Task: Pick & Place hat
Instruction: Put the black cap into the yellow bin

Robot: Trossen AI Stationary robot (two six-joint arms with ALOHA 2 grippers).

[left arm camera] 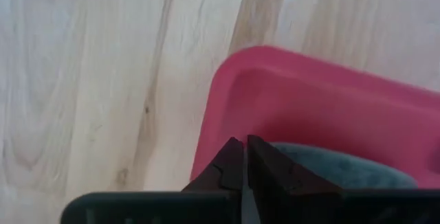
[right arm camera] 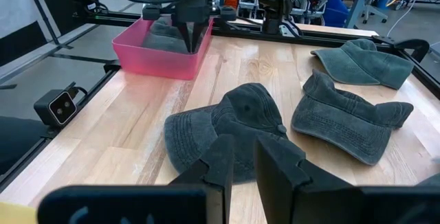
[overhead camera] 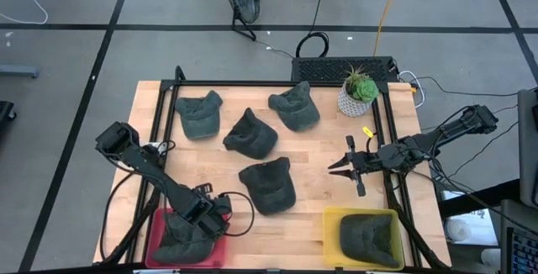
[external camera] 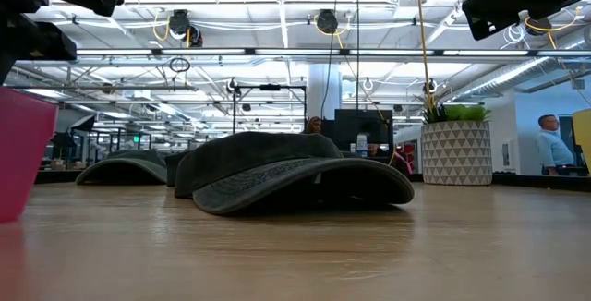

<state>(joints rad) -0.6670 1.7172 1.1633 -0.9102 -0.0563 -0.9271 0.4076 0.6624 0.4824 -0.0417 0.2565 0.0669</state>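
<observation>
Under left tool (overhead camera: 220,211) (seemingly shut): hat (overhead camera: 181,239)

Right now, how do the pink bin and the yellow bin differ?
The pink bin sits at the table's front left; the yellow bin sits at its front right. The left tool is at the pink bin's rim, fingers together; the right tool hovers over the table, away from the yellow bin. Shared: each holds a dark hat.

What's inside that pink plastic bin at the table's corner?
A dark grey cap lies inside the pink plastic bin. The left gripper covers part of it; anything underneath is hidden.
</observation>
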